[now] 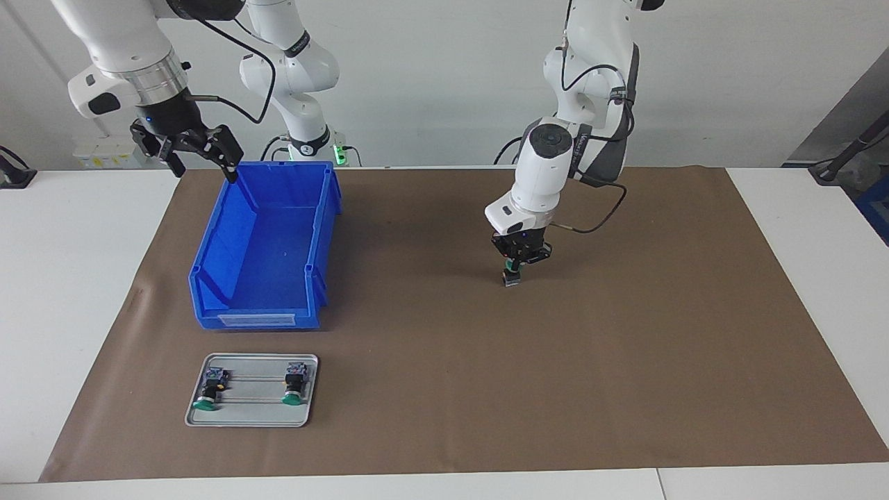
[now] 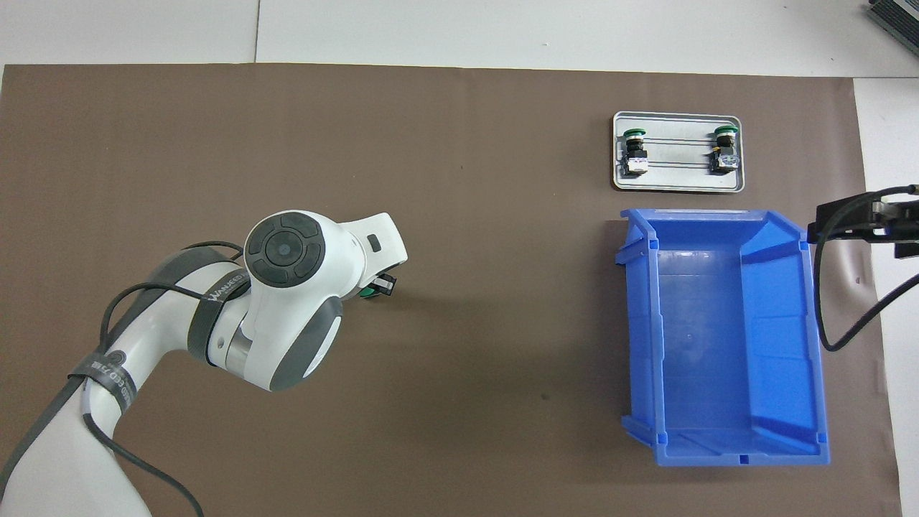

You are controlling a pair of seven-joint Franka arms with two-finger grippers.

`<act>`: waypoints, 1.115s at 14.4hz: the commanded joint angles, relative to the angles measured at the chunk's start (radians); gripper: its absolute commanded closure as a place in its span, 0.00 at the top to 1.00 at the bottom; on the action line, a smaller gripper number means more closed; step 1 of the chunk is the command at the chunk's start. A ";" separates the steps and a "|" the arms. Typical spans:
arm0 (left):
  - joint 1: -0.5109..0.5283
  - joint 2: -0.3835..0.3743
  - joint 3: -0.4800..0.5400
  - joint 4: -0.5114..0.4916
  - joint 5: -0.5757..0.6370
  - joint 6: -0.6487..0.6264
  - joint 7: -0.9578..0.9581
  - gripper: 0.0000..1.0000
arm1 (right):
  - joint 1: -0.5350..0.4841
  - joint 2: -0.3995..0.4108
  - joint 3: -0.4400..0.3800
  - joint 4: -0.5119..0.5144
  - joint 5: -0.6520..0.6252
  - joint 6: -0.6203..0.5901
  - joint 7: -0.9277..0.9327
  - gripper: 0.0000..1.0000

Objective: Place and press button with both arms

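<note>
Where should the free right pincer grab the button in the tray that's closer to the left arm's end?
Probably by the black body of that button, coming straight down from above. It lies on its side in the metal tray, green cap pointing away from the robots, so the narrow body offers two opposed flanks, while the wider cap would slip. The open right pincer hangs over the blue bin's corner.

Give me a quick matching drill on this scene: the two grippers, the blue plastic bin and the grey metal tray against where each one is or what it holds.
1. left gripper
2. right gripper
3. blue plastic bin
4. grey metal tray

A. carries two green-capped buttons
B. open, above the bin's rim
C. nothing inside
D. shut on a green-capped button over the brown mat

Pairs: 1-D, 2-B, 3-C, 4-A
</note>
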 commanded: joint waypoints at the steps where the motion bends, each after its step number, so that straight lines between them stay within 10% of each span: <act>1: -0.006 -0.053 0.017 0.039 0.021 -0.104 -0.018 0.45 | -0.010 -0.016 0.002 -0.021 0.021 0.009 -0.008 1.00; 3: 0.014 -0.084 0.024 0.033 0.021 -0.126 -0.015 1.00 | -0.004 -0.014 0.002 -0.019 0.020 0.014 -0.008 1.00; 11: 0.293 -0.177 0.024 0.032 0.021 -0.250 0.164 1.00 | 0.163 0.055 0.014 -0.022 0.017 0.108 0.102 1.00; 16: 0.398 -0.185 0.031 0.218 0.001 -0.382 0.244 1.00 | 0.468 0.255 0.012 0.011 0.018 0.323 0.629 1.00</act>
